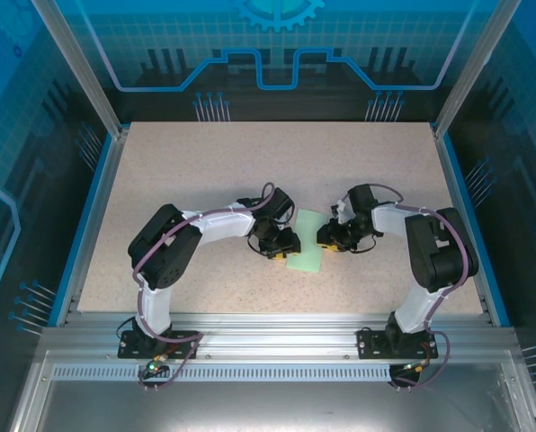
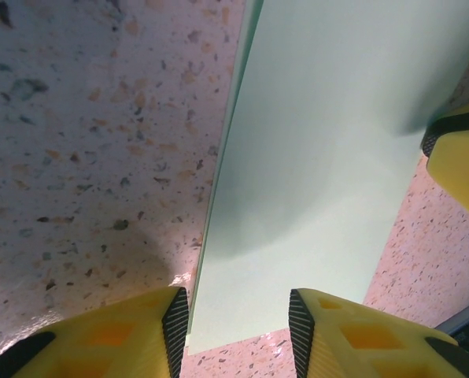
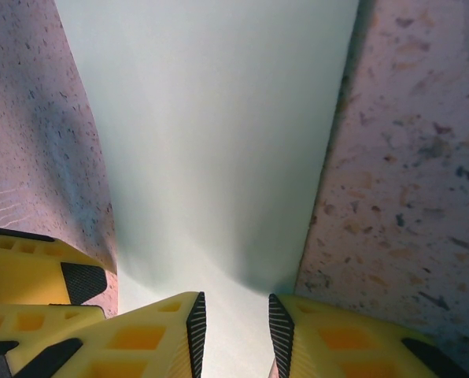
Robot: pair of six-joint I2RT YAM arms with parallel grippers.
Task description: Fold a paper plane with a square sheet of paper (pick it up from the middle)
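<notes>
Both arms bent inward over the bench point(image 1: 205, 171), left tool point(image 1: 280, 250) and right tool point(image 1: 327, 239) meeting across the square sheet of paper point(image 1: 306, 247), jaws narrowly parted over it

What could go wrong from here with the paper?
1. The left gripper and right gripper meet closely over the paper, so their fingers could collide.
2. In the left wrist view, one edge of the paper seems lifted, with shadow beneath. It may slide or crease crookedly.
</notes>
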